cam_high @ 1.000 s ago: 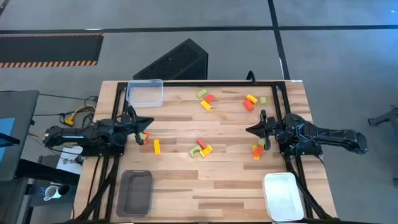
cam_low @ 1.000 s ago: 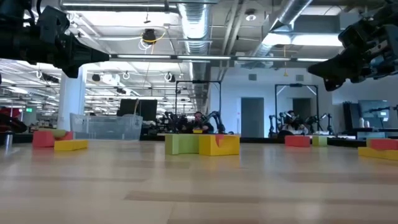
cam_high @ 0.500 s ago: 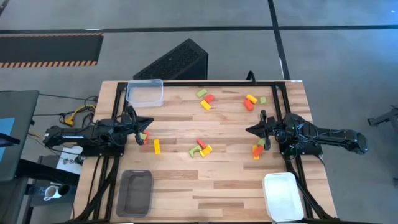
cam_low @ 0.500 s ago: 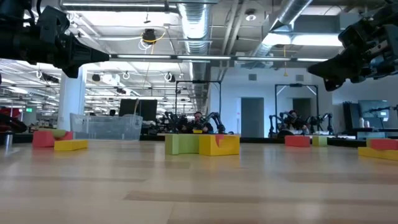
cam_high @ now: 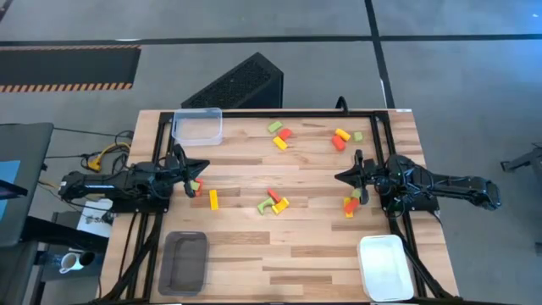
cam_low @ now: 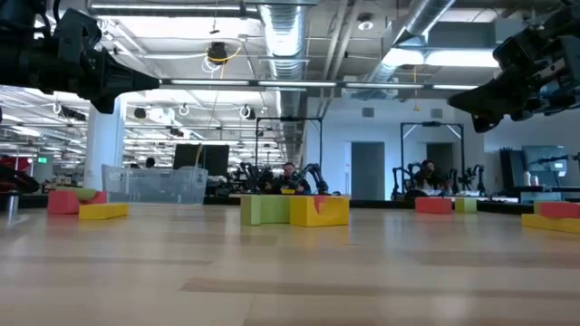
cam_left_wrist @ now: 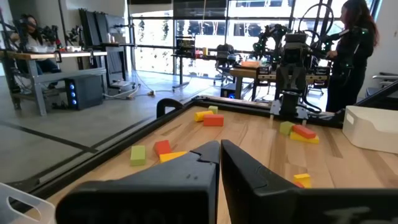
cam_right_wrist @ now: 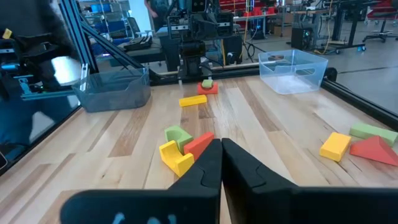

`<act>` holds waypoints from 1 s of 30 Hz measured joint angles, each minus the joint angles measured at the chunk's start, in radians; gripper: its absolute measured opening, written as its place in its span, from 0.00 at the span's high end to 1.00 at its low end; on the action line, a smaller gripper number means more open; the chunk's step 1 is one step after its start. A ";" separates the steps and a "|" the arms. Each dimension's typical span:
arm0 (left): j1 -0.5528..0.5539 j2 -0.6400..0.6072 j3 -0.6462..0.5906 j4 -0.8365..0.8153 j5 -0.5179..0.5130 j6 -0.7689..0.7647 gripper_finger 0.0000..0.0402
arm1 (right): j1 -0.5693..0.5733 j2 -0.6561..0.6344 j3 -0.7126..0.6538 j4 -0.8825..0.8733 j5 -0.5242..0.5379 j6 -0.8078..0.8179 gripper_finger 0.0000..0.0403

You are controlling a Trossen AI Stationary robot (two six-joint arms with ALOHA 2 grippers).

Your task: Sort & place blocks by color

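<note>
Left gripper (cam_high: 188,166) closed, empty, beside red and green blocks (cam_high: 195,186); right gripper (cam_high: 349,175) closed over plank table (cam_high: 246,254). Low: yellow-green cluster (cam_low: 294,210) mid-table. Wrists: matte dark fingers (cam_left_wrist: 249,177) pressed together; clear tray (cam_right_wrist: 292,70), wedge (cam_right_wrist: 200,145).

In the high view, the left claw (cam_high: 188,169) partly covers a red and green block pair (cam_high: 196,186); their shapes cannot be told. The right claw (cam_high: 351,176) overlaps another cluster (cam_high: 350,204), too small to sort out.
</note>
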 joint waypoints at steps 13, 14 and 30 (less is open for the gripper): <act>0.000 0.000 0.000 0.000 0.000 0.000 1.00 | 0.000 0.000 0.000 0.000 0.000 0.000 0.93; 0.000 0.000 0.000 0.000 0.000 0.000 1.00 | 0.000 0.000 0.000 0.000 0.000 0.000 0.93; 0.000 0.000 0.000 0.000 -0.004 0.024 1.00 | 0.000 0.000 0.000 0.000 0.000 0.000 0.93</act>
